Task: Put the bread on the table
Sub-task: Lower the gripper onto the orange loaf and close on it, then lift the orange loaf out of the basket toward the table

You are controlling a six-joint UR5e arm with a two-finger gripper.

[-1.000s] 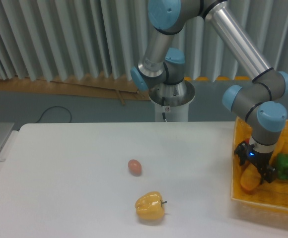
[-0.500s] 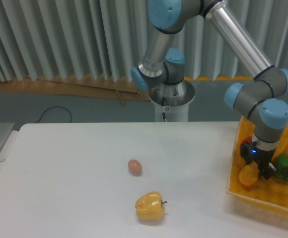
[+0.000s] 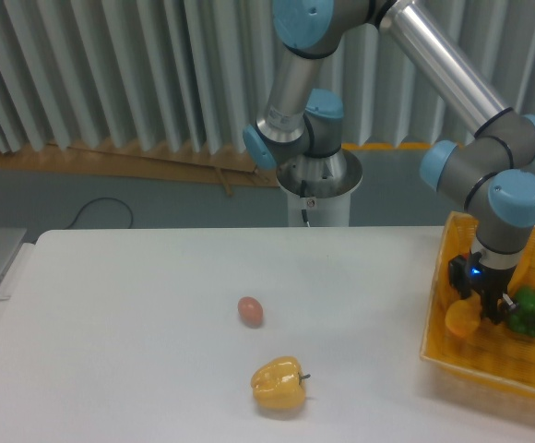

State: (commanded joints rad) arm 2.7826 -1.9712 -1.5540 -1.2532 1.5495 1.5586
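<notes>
White table [image 3: 138,351], pincer [image 3: 482,305] gripping bread [image 3: 462,318] over basket [image 3: 452,365]

The silver-and-blue jointed robot arm [image 3: 433,65] rose from its round grey base [image 3: 318,180] at the rear of the scene, climbed to a blue shoulder joint at the top edge, then ran as a long polished metal tube down and to the right. At the right side it bent through two blue-capped grey wrist joints [image 3: 493,180] and pointed almost straight down. The small black two-finger gripper [image 3: 478,309] hung below the wrist with a blue light showing on its body, its fingers [image 3: 498,309] closed against an orange-yellow rounded loaf end [image 3: 459,319] held between them
</notes>
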